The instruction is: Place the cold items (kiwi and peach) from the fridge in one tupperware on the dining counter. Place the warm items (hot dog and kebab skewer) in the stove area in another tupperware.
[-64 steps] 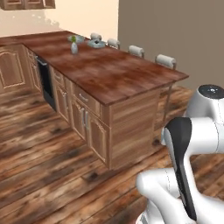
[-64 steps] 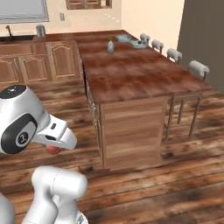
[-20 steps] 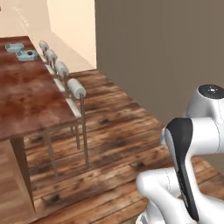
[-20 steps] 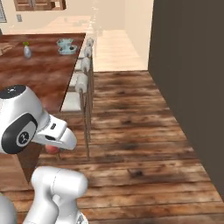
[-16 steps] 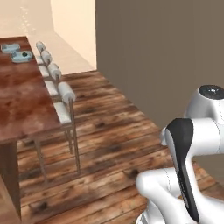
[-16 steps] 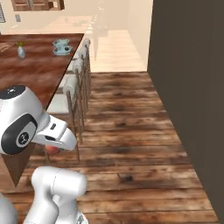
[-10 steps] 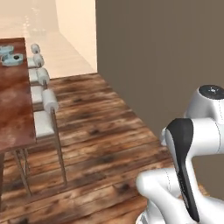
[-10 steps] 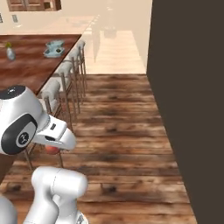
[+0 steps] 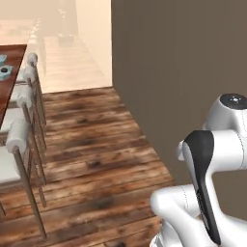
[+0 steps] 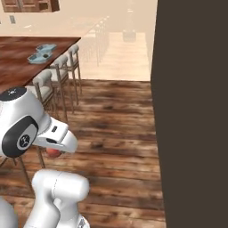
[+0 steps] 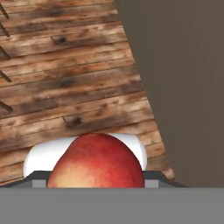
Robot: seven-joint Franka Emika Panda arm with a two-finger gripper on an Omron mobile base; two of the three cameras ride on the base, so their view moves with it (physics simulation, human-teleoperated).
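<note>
We see the peach (image 11: pixel 96 162) as a round fruit, deep red over most of its skin, paling to orange-yellow at its lower left; it sits right up against the hand camera, between the gripper's fingers, whose tips it hides; we take the gripper as clamped on it. In the right base view a sliver of the peach (image 10: pixel 54 152) peeks out beneath the white wrist, carried above the plank floor (image 11: pixel 65 78); the dining counter (image 10: pixel 18 62) lies well apart, beyond the stools (image 10: pixel 44 80).
</note>
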